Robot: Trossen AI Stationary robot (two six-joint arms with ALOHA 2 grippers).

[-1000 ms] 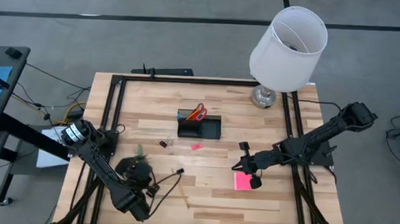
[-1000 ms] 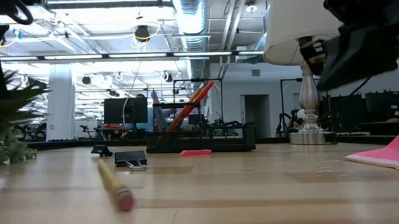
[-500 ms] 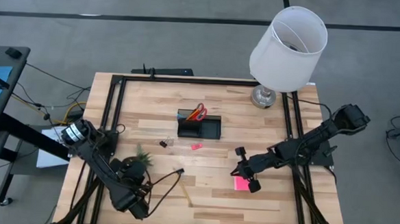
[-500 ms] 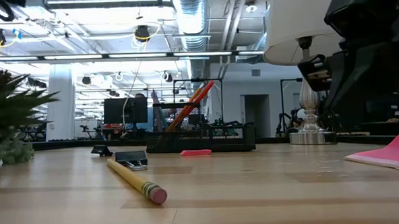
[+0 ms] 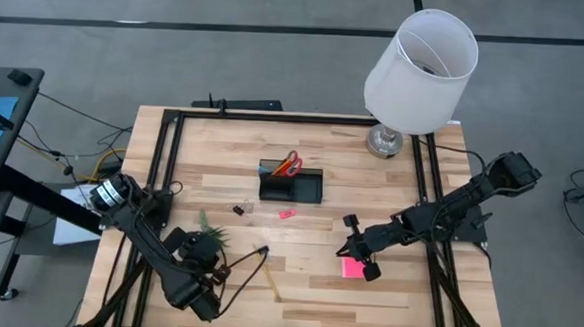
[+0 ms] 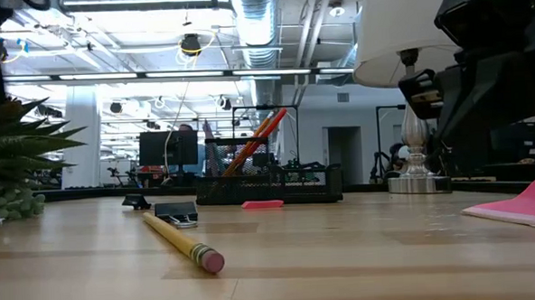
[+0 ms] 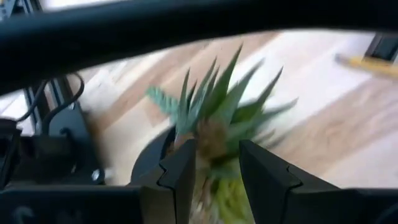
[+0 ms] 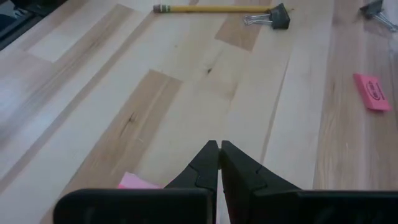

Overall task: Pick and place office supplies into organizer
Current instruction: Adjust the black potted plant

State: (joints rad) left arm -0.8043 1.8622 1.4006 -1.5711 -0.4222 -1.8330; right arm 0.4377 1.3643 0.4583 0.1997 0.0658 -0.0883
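Left gripper (image 7: 214, 180) is part open above the small green plant tuft (image 7: 214, 121), now shifted off the yellow wooden pencil (image 6: 183, 244), so the pencil is lying clear for pickup. Its pink eraser end is pointing toward the near table edge, long axis running diagonally toward the black mesh organizer (image 5: 292, 186). Right gripper (image 5: 353, 249), jaws pinched shut and empty, is hovering by the bright-pink sticky pad (image 5: 352, 266).

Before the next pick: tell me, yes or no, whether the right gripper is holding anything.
No: in its wrist view the right gripper is shut with fingertips together, empty above bare wood, the sticky pad beside it.
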